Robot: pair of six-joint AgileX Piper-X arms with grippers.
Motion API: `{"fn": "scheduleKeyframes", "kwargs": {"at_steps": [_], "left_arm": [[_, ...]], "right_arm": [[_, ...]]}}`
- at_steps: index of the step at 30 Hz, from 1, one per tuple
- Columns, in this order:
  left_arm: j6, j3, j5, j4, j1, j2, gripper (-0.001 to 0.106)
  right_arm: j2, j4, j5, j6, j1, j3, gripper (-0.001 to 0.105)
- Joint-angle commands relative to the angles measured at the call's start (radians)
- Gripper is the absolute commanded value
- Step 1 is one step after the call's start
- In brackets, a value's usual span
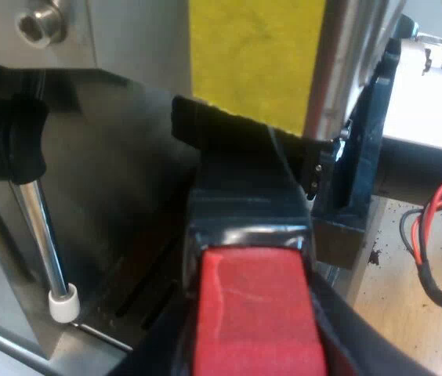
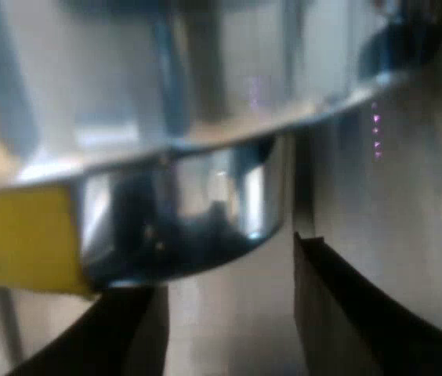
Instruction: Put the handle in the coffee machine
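My left tool (image 1: 254, 333) grips the handle (image 1: 244, 204) at the machine (image 1: 127, 47); my right tool (image 2: 229, 329) gapes; coffee grounds (image 1: 374, 254) speck the pale bench (image 1: 385, 301).

The left wrist camera looks along the handle (image 1: 256, 309) at the espresso machine (image 1: 127, 47), very near its front. The right one faces its shiny metal just as near; both catch the yellow label (image 2: 21, 235)

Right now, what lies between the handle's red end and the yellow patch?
Only the handle itself, its dark stem reaching under the yellow patch; left wrist view.
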Motion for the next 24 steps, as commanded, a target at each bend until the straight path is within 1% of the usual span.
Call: {"fn": "scheduleKeyframes", "kwargs": {"at_steps": [1,3,5,10,12,15,19,22,24], "left_arm": [[-0.006,-0.032,0.123,-0.033,0.028,-0.029,0.0],[-0.006,-0.032,0.123,-0.033,0.028,-0.029,0.0],[-0.006,-0.032,0.123,-0.033,0.028,-0.029,0.0],[-0.006,-0.032,0.123,-0.033,0.028,-0.029,0.0],[-0.006,-0.032,0.123,-0.033,0.028,-0.029,0.0],[-0.006,-0.032,0.123,-0.033,0.028,-0.029,0.0],[-0.006,-0.032,0.116,-0.031,0.028,-0.029,0.0],[-0.006,-0.032,0.06,-0.015,0.028,-0.029,0.0],[0.006,-0.032,-0.005,-0.004,0.028,-0.029,0.0]], "right_arm": [[-0.024,-0.036,0.006,-0.032,0.005,-0.036,0.041],[-0.024,-0.036,0.062,-0.032,0.018,-0.038,0.041],[-0.024,-0.036,0.082,-0.032,0.025,-0.038,0.041],[-0.024,-0.045,0.079,-0.035,0.024,-0.04,0.041],[-0.024,-0.068,0.079,-0.042,0.023,-0.044,0.039],[-0.024,-0.092,0.079,-0.08,0.023,-0.06,0.037],[-0.024,-0.109,0.079,-0.099,0.023,-0.066,0.037],[-0.024,-0.128,0.079,-0.099,0.023,-0.066,0.037],[-0.024,-0.128,0.079,-0.101,0.023,-0.066,0.037]]}}
